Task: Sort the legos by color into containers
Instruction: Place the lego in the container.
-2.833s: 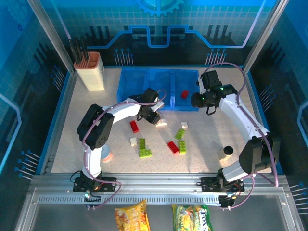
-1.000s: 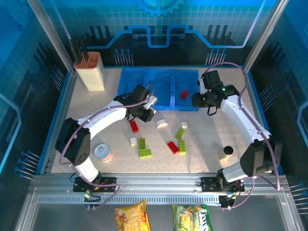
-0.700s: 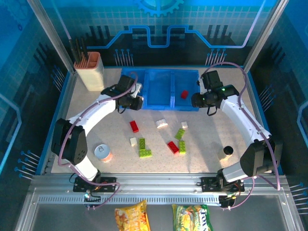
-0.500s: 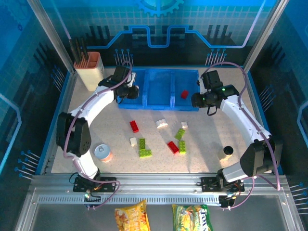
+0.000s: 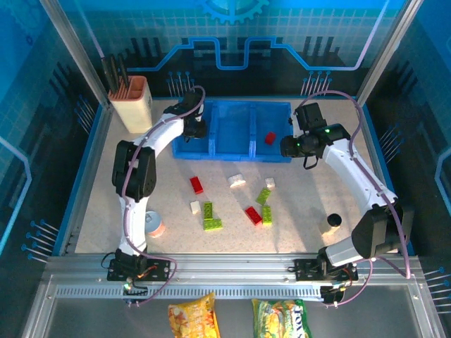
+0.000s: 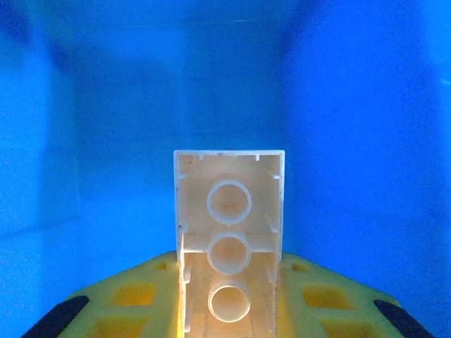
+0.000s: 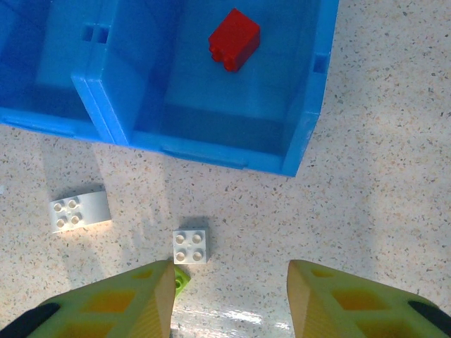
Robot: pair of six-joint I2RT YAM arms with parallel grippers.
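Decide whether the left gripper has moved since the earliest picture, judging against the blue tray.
Yes. Holding a cream brick, the left gripper went from the table in front of the blue tray back and left to its left bin.

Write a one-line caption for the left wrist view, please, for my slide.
Left gripper holds a cream brick, hollow underside toward the camera, over a blue bin.
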